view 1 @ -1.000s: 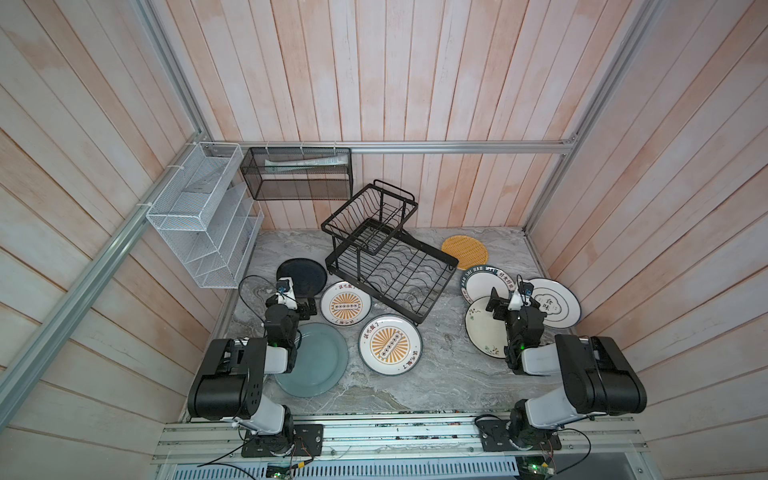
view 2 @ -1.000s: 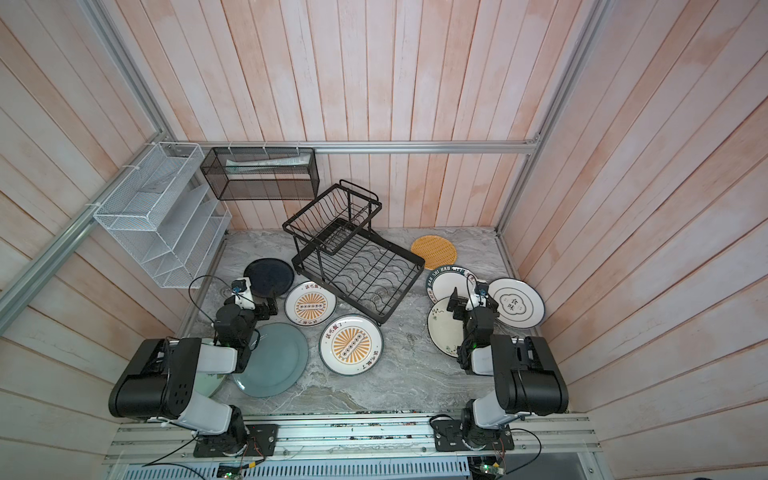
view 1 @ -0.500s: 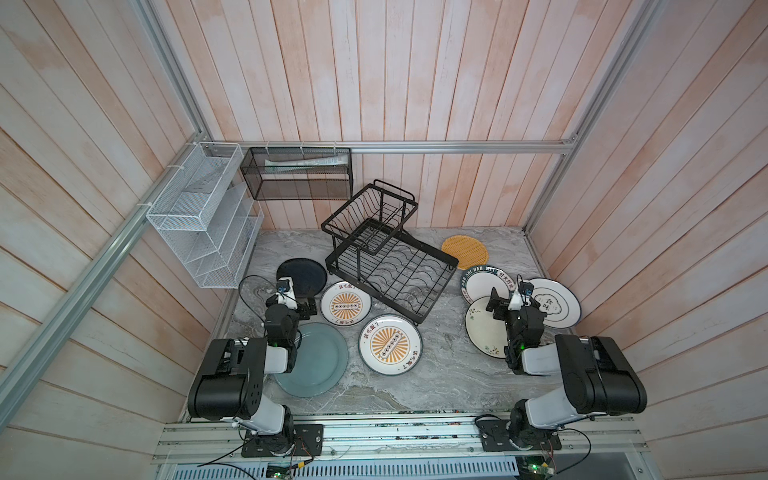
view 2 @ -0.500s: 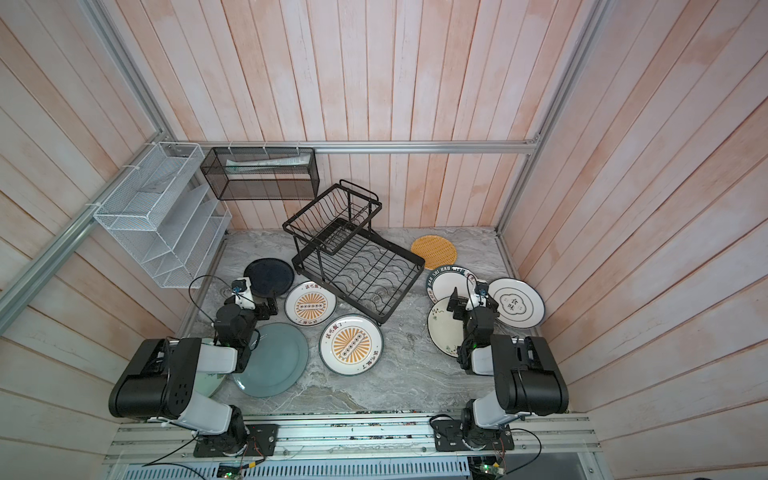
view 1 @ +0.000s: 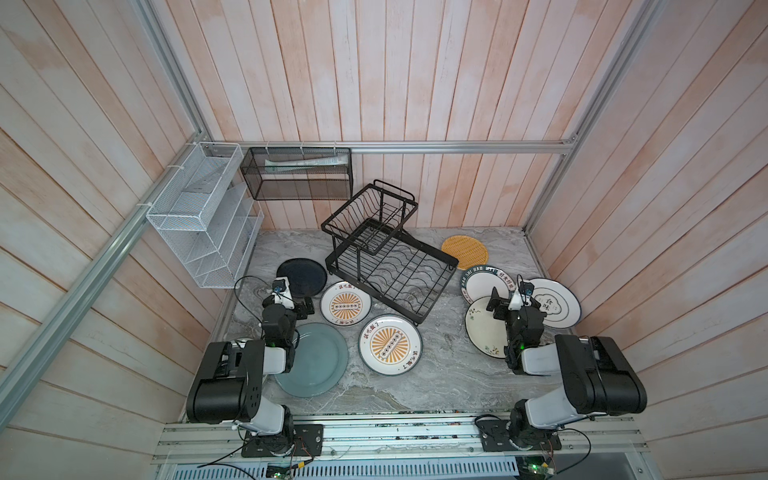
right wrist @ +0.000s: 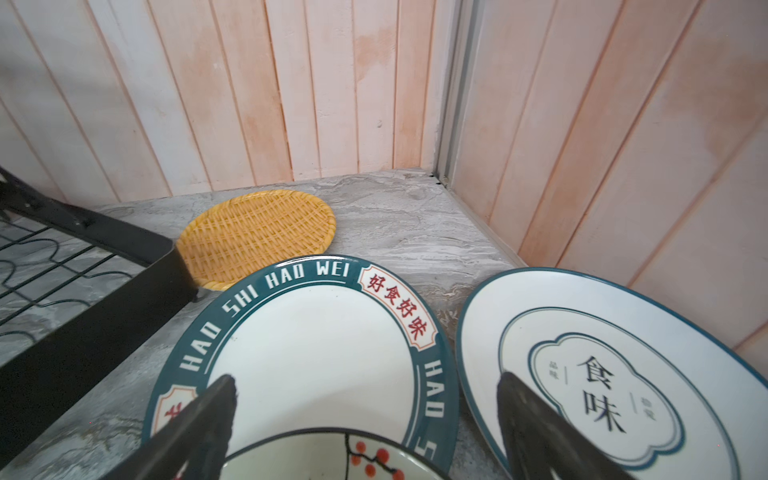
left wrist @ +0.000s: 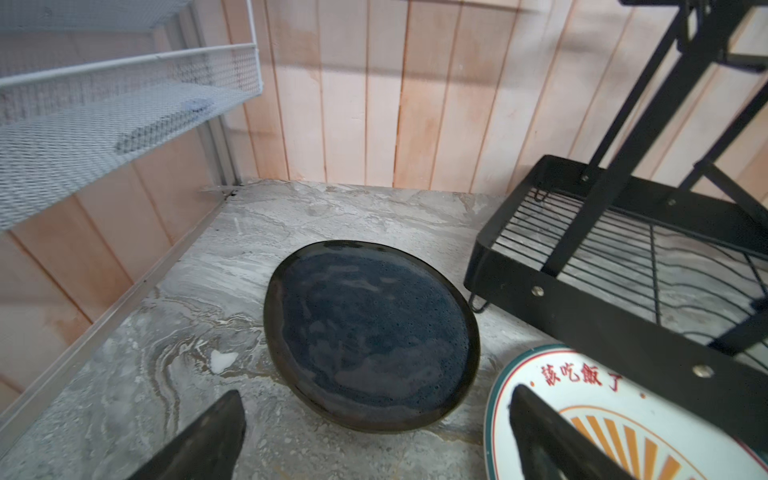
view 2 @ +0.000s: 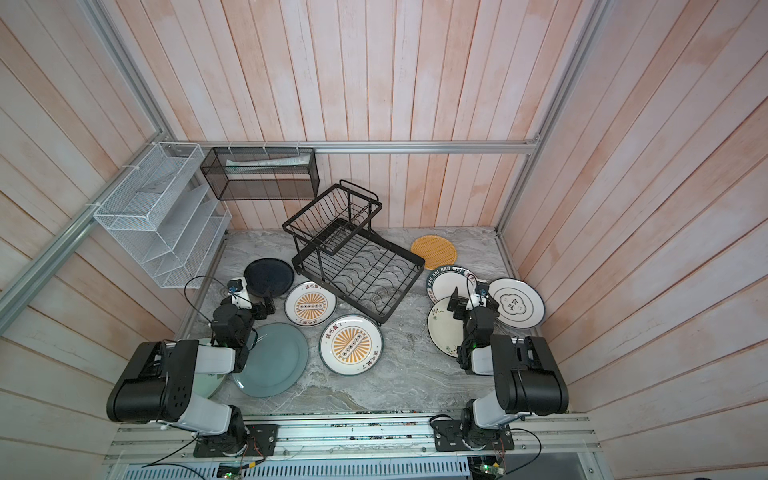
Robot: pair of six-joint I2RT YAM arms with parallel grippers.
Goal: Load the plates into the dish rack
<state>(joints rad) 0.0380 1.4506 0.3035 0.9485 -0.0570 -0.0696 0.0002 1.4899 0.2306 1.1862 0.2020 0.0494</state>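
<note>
**Zero plates racked, and the left arm has just stirred**

Little differs from the views of a second ago: the left arm has shifted slightly to the left, every plate lies flat, and the black two-tier wire dish rack point(left wrist: 602, 328) is bare. My reading is that loading has not begun and the first pick is yet to be chosen.

Farthest left, a pale green round plate point(view 2: 210, 384) peeps out from under the left arm. The left gripper point(left wrist: 376, 397) has its jaws spread wide and holds nothing. The glossy black round plate point(left wrist: 370, 332) lies on the grey marble tabletop point(view 1: 449, 374) straight ahead of the jaws, its near rim between the fingertips in the wrist view. How high they hang above it I cannot tell.

Behind that gripper lies the large grey-blue round plate point(view 1: 318, 359). Beside it are two white plates with orange sunbursts point(view 1: 345, 305) point(view 1: 390, 345), the farther one just beside the rack's corner.

Right of the rack sits the woven yellow round plate point(view 1: 464, 252). Nearer is the white plate with a dark lettered rim point(right wrist: 316, 353), partly covered by a cream plate with red berry sprigs point(view 1: 484, 332).

The right gripper point(right wrist: 366, 381) is likewise spread and empty. It is poised over that overlap, with the white plate with a cloud emblem point(right wrist: 602, 374) just beside it.
</note>
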